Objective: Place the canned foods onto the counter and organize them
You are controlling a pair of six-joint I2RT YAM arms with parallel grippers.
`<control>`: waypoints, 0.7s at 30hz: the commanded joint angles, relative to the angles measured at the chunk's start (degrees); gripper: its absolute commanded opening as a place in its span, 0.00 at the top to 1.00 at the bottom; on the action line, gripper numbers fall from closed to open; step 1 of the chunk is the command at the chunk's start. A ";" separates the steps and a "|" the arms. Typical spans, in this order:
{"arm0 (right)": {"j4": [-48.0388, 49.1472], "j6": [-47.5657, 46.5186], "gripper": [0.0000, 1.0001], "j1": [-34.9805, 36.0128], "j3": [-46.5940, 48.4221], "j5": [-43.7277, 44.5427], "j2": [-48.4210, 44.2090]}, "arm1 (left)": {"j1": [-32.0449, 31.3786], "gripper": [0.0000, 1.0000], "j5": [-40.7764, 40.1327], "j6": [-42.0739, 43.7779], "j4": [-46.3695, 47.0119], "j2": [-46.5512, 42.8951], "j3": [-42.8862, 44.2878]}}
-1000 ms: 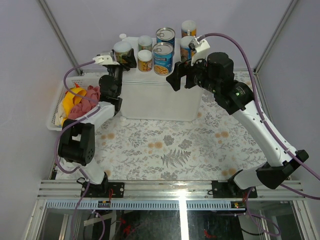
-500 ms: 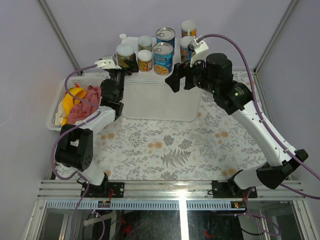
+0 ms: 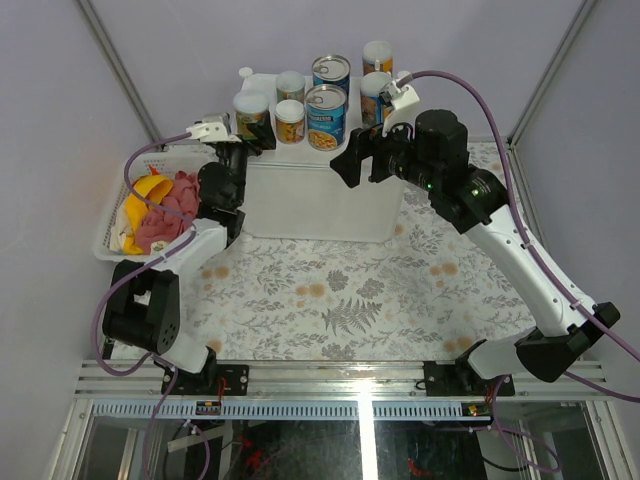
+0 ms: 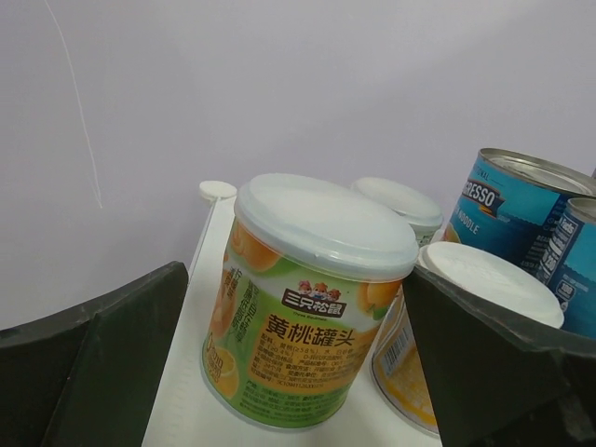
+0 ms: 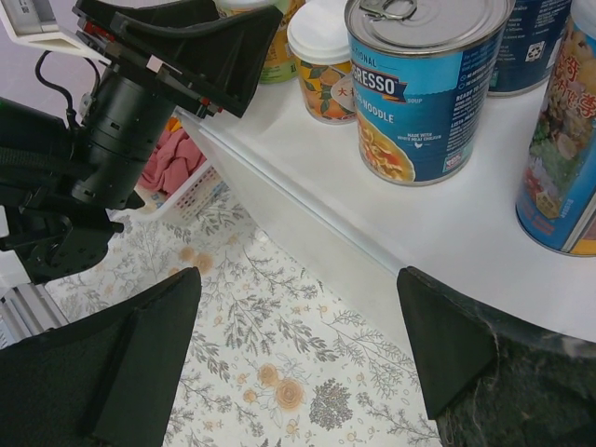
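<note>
Left wrist: jar point(image 4: 317, 307) upright on counter point(image 4: 183, 410)

looking out through the right gripper point(image 5: 298, 279), between two dark fingers point(image 5: 130, 372) held wide apart. seeing a wide blue-labelled steel can point(image 5: 419, 93) standing upright on the large white plastic counter point(image 5: 438, 242). catching a small white-lidded, orange-labelled jar point(image 5: 321, 60) left of it, a tall colourful canister point(image 5: 563, 168) at the right edge. taking in the black left robot arm point(image 5: 112, 140) beside a pink cloth point(image 5: 172, 158) in a white mesh basket point(image 5: 186, 191), above a floral table cover point(image 5: 279, 372).
</note>
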 commanded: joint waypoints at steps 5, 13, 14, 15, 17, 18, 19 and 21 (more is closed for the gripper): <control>4.02 0.80 0.07 -0.41 -0.64 -1.94 -2.08 | -0.72 0.00 -1.02 0.24 2.74 -4.08 -1.70; 4.28 1.16 0.07 -0.37 -1.03 -2.34 -2.43 | -1.92 0.00 -1.36 -0.34 2.21 -6.50 -4.06; 4.40 1.21 0.07 -0.41 -1.12 -2.38 -2.51 | -2.19 0.00 -1.51 -0.37 2.05 -6.81 -4.40; 4.48 1.26 0.07 -0.41 -1.20 -2.38 -2.57 | -2.36 0.00 -1.71 -0.43 1.84 -7.08 -4.66; 4.60 1.28 0.07 -0.41 -1.37 -2.38 -2.62 | -2.72 0.00 -1.99 -0.40 1.53 -7.87 -5.24; 4.67 1.41 0.07 -0.41 -1.45 -2.37 -2.62 | -2.92 0.01 -2.12 -0.31 1.38 -8.10 -5.48; 4.78 1.51 0.07 -0.41 -1.47 -2.46 -2.62 | -3.05 0.01 -2.43 -0.22 1.16 -8.39 -5.72; 4.95 1.59 0.07 -0.41 -1.44 -2.55 -2.63 | -3.25 0.03 -2.98 -0.24 1.15 -8.96 -6.32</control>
